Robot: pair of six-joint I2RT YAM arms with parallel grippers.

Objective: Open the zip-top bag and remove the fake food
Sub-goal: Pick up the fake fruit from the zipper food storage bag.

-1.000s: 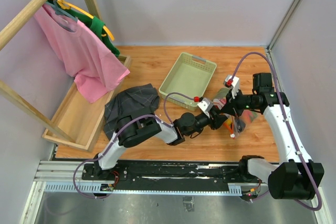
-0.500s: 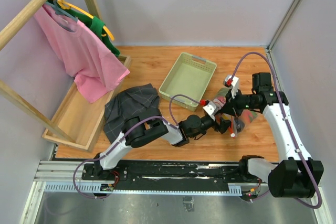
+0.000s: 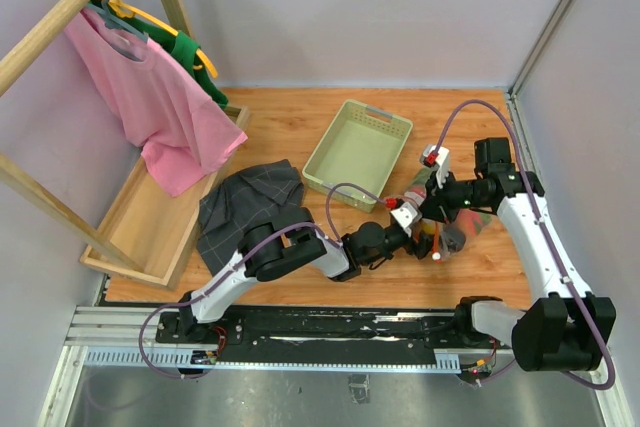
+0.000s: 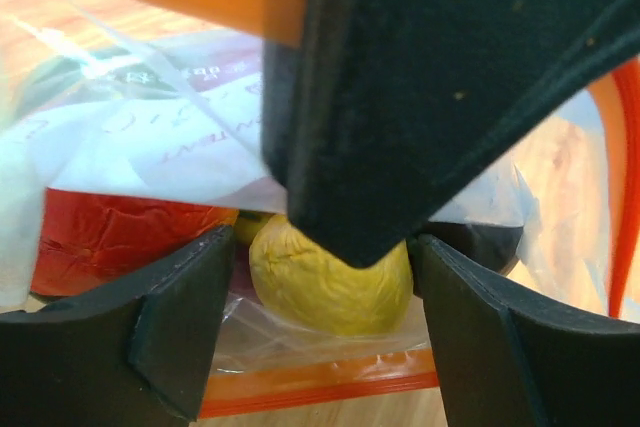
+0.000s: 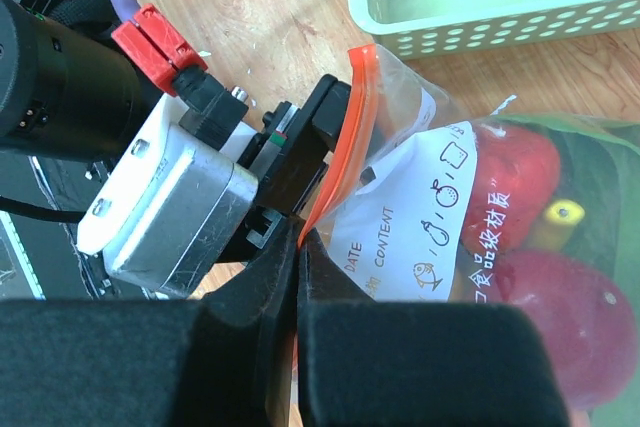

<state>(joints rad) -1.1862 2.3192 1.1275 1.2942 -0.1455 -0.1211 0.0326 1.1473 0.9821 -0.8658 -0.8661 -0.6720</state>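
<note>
Left gripper is sitting with its jaws spread apart at the mouth of the zip-top bag, and I am seeing a yellow piece of the fake food lying between the two dark fingers inside the open bag; I cannot tell whether either finger is touching it. I am reading the bag as clear, crinkled film with an orange-red zip strip running along its edge and a white label printed with small pictograms and the words DATE and CONTENT. It is lying on the wooden table just to the right of the pale green tray, between the two wrists. I am making out a glossy red round piece beside the yellow one, and in the right wrist view two red round pieces with a small yellow stub between them. Right gripper is clamping its fingers together on the orange-red strip at the bag's rim, with the left wrist's camera housing just beside it.
</note>
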